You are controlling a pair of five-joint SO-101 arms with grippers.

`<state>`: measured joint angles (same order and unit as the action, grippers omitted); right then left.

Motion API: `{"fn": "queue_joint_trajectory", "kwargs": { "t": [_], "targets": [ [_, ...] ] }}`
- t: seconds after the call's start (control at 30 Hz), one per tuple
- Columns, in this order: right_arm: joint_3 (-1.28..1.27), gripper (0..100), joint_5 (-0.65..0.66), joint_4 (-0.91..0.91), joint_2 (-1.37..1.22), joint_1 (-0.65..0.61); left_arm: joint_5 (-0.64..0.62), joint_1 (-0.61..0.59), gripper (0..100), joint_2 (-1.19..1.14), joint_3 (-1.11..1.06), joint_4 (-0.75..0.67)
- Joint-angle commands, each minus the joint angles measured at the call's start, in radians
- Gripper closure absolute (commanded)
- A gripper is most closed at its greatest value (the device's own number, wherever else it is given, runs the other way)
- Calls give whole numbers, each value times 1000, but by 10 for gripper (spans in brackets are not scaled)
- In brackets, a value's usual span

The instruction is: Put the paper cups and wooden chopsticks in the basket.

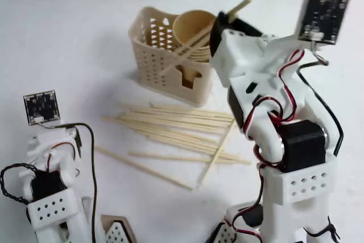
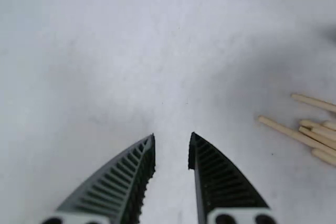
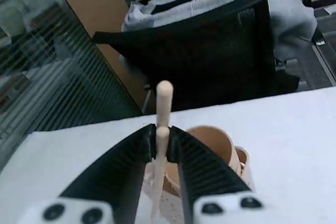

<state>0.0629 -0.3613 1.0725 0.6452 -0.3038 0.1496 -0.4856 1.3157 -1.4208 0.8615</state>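
1. R gripper (image 3: pixel 162 132): closest thing in the R wrist view. Jaws pinched tight on 2 wooden chopsticks (image 3: pixel 164 94), a round end poking up past the fingertips.
2. High view: the same wooden chopsticks sit tilted. An upper end sticks out beyond the R gripper (image 1: pixel 219 27); lower parts slant down over the mouth of the basket (image 1: pixel 149 55), across the cups.
3. Paper cups (image 1: pixel 192 25): 1 nested stack, upright inside the basket, on the side toward the R arm (image 1: pixel 284 140). Rims are layered, so at least 2 cups; exact no. can't tell.
4. Basket: 1, cream plastic w/ perforated walls, upright on the table (image 1: pixel 68 38), just behind the loose pile.
5. Loose chopsticks (image 1: pixel 176 124): pile lying flat in front of the basket, approx a dozen, mostly parallel. Overlap blocks an exact count.
6. 1 stray chopstick (image 1: pixel 142 167) lies apart on the pile's near side, angled. 1 crossing chopstick (image 1: pixel 215 155) cuts diagonally over the pile's R end.
7. L gripper (image 2: pixel 171 138): fingers a narrow gap apart, nothing between them, over bare table (image 2: pixel 131 51). Approx 6 chopstick ends (image 2: pixel 294 132) lie near, off to one side, not touching it.
8. L arm (image 1: pixel 51 197): low at the near L corner, well apart from the basket. R arm stands tall at near R, bent over toward the basket.
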Motion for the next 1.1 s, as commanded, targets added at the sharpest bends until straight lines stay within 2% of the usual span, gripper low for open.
{"fn": "queue_joint_trajectory", "kwargs": {
  "t": [0.0,0.33,0.5,0.9,1.07],
  "targets": [
    [18,981,-31,-102,15,-15,11,-10,876,33,5,-20],
    [18,981,-71,-312,-64,-10,11,-8,876,33,-21,-64],
    [20,981,-61,-341,-148,-16,11,-8,876,33,-31,-86],
    [35,974,149,-334,-321,-65,11,-8,876,33,-31,-89],
    [57,872,189,-315,-318,-122,11,-8,876,33,-31,-89]
  ]
}}
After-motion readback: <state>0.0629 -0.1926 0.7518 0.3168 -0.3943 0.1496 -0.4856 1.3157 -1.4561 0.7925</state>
